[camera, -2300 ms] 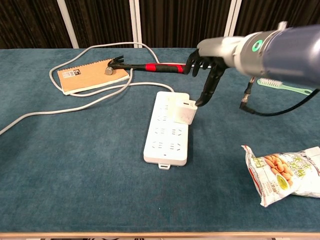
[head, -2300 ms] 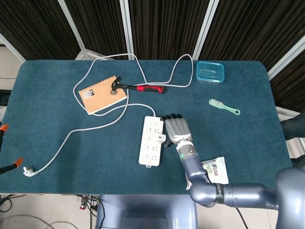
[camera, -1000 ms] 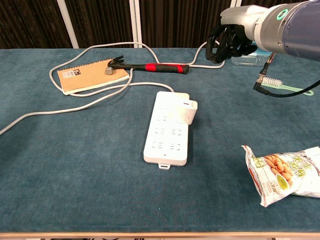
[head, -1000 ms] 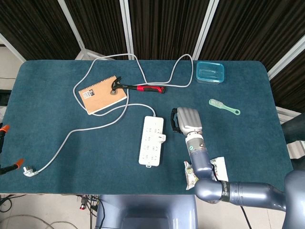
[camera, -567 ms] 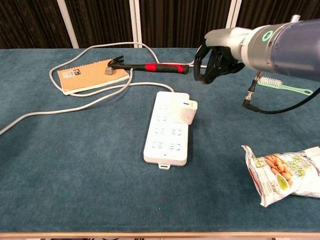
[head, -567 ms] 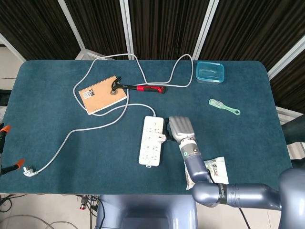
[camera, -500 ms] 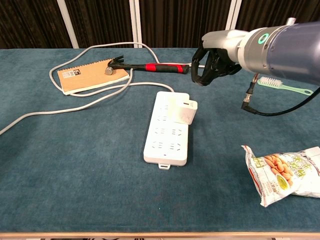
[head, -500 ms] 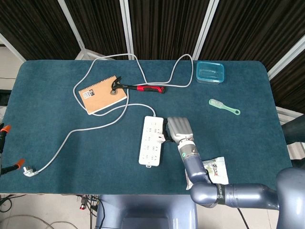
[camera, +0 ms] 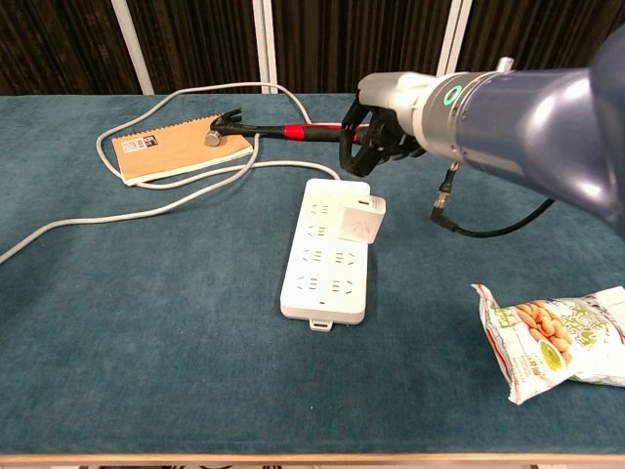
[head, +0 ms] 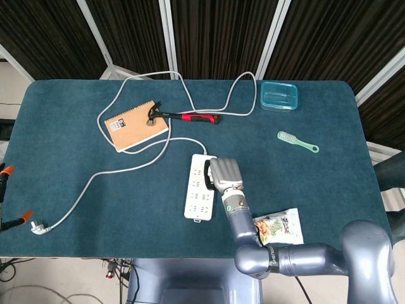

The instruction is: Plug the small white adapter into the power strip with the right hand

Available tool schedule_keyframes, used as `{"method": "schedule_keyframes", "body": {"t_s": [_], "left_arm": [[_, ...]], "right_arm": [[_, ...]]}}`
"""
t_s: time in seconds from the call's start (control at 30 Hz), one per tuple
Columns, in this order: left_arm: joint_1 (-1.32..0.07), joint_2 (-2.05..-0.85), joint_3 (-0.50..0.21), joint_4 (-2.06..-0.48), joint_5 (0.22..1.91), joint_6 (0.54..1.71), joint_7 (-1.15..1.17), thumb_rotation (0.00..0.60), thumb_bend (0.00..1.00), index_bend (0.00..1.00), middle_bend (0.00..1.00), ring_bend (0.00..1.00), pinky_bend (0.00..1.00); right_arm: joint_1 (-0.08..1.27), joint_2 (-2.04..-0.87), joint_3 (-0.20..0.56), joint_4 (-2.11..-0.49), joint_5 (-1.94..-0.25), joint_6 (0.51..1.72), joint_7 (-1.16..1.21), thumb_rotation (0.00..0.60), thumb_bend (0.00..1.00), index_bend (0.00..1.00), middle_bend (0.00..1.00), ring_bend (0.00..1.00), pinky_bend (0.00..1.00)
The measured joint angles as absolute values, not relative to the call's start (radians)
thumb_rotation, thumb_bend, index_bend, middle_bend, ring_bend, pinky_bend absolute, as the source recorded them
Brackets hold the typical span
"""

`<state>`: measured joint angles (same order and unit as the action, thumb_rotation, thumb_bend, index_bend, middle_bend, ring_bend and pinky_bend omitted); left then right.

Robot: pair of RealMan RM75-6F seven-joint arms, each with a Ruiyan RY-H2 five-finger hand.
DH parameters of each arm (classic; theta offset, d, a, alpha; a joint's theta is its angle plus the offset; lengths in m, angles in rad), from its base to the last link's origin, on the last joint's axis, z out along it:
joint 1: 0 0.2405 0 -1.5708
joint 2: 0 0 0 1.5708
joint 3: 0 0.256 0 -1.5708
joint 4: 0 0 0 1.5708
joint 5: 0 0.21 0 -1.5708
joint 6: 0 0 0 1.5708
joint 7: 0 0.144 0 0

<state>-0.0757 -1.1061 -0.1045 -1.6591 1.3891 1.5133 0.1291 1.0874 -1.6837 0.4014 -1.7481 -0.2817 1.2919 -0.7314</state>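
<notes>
Right hand (camera: 369,132): fingers curled in, holding nothing, raised above the far end of the power strip.
Adapter (camera: 362,219): small, white, seated at the power strip's right edge, tilted.
Power strip (camera: 327,264): flat on the desk (camera: 146,322).
Left hand: open, at the left edge of the head view.

Matt, napped teal cloth over the table (camera: 146,332). Smooth glossy white plastic on the power strip (camera: 326,264) and small square adapter (camera: 362,219). Satin grey metal-look shell on the right hand (camera: 376,127).
</notes>
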Motion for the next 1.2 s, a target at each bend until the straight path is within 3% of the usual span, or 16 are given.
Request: {"method": "schedule_keyframes", "body": {"t_s": [0.47,1.2], "left_arm": [[-0.073,-1.101,-0.109,-1.657,1.387,1.520,0.117,0.600,0.07,0.09,0.00,0.00,0.00],[-0.077,-1.103,-0.107,-1.657,1.384,1.511,0.119,0.600,0.07,0.09,0.00,0.00,0.00]], "right_arm": [[1.093,-1.775,0.417,-1.620,-0.279,1.274,-0.715,0.600,0.76,1.00,0.91,0.90,1.00],[1.085,-1.812,0.432,-1.593,-0.290,1.257,-0.732,0.600,0.76,1.00,0.91,0.90,1.00]]}}
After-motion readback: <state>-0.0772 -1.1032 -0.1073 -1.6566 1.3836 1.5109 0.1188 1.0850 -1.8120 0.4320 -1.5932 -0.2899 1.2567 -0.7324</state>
